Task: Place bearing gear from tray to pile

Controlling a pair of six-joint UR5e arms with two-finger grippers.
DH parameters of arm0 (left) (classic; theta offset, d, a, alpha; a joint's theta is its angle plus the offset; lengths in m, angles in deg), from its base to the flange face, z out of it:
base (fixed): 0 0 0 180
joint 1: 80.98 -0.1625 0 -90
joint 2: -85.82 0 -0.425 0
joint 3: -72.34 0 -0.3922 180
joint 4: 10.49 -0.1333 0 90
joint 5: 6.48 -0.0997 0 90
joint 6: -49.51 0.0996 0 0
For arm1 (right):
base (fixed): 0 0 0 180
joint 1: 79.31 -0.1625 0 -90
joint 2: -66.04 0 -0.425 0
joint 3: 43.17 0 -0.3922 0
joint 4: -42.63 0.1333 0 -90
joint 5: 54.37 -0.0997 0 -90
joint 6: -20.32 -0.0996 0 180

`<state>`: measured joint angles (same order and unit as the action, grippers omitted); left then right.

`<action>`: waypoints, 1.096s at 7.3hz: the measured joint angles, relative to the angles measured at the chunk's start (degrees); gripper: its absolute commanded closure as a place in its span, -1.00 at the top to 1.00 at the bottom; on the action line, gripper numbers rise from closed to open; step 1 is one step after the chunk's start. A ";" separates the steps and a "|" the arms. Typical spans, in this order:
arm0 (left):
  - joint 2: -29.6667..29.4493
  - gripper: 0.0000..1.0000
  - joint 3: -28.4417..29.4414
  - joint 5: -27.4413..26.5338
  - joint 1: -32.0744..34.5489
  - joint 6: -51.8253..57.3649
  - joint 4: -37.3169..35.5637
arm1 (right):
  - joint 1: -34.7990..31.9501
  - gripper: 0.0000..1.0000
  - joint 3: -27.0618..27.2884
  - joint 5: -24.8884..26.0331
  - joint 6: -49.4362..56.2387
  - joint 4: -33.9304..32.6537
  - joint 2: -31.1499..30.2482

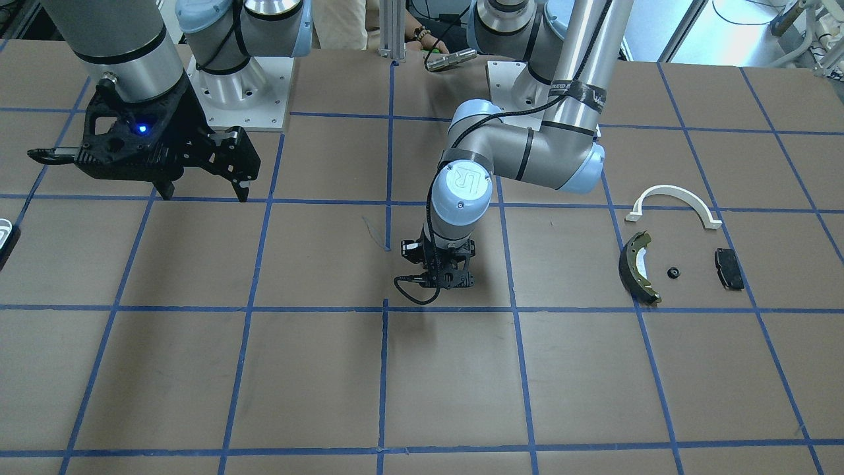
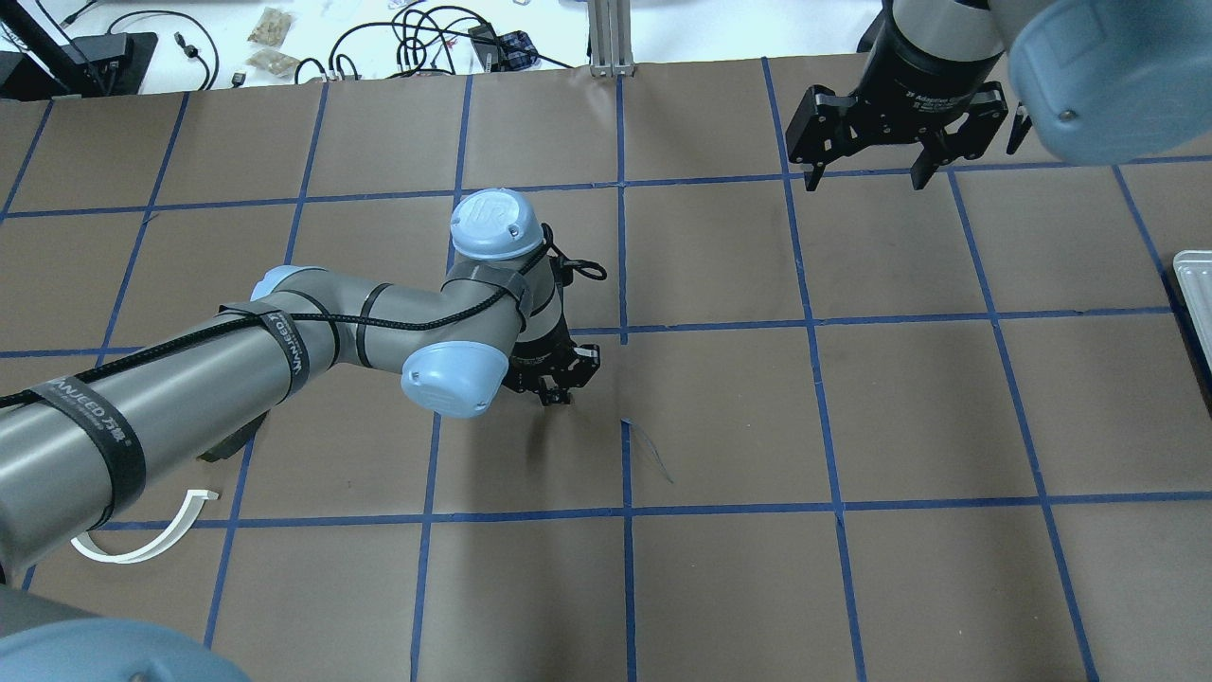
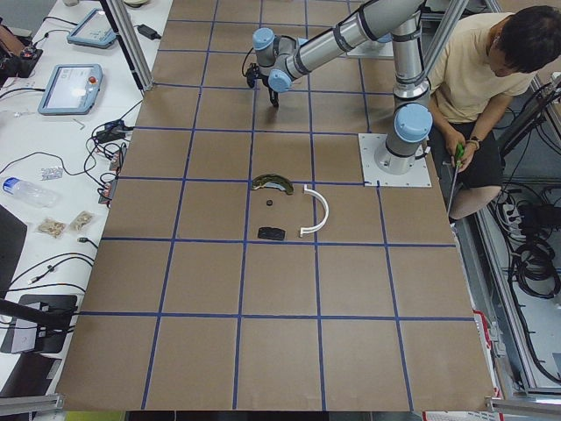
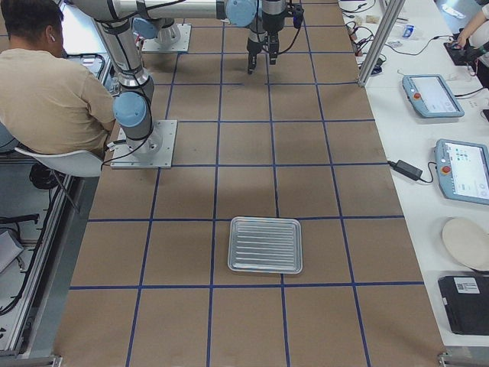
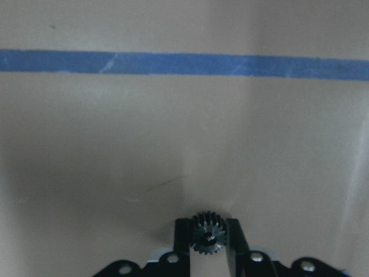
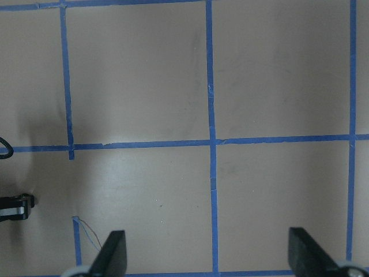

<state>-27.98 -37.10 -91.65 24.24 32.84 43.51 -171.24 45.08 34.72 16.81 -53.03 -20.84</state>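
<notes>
My left gripper [image 5: 207, 232] is shut on a small black toothed bearing gear [image 5: 207, 238] and holds it just above the brown paper near the table's middle [image 1: 443, 280]; the gripper also shows in the overhead view [image 2: 559, 379]. The pile lies on the robot's left: a white arch [image 1: 674, 203], an olive-edged brake shoe [image 1: 637, 267], a black pad [image 1: 728, 268] and a small black round part [image 1: 673, 272] between them. The ribbed metal tray [image 4: 265, 245] looks bare. My right gripper [image 2: 866, 175] is open and empty, raised over the far side.
Blue tape lines [image 1: 389, 310] grid the brown paper. The tray's edge shows at the overhead view's right side [image 2: 1195, 284]. A seated operator [image 3: 491, 79] is by the robot's bases. Tablets and cables lie on the white bench [image 4: 432, 95] beyond the table.
</notes>
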 measured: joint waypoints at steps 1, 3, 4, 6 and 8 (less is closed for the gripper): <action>0.40 -1.00 0.82 -0.22 -0.39 0.37 0.05 | 0.00 1.00 0.02 0.01 0.00 0.02 -0.03; 1.59 -1.00 7.68 -0.64 -4.44 2.65 5.67 | -0.01 1.00 0.00 0.03 0.00 0.11 -0.10; 2.02 -1.00 13.37 -0.73 -8.06 5.63 12.68 | 0.00 1.00 0.01 0.03 0.01 0.30 -0.29; 2.21 -1.00 23.99 -2.62 -17.47 17.42 27.20 | -0.12 1.00 -0.02 -0.31 0.11 0.94 -0.47; 1.74 -1.00 27.30 -5.59 -29.03 32.77 32.77 | 0.00 1.00 -0.30 -0.50 0.43 0.70 -0.39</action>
<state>-26.25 -9.80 -97.24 -4.79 65.61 76.28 -171.24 44.78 34.22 17.24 -52.33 -21.23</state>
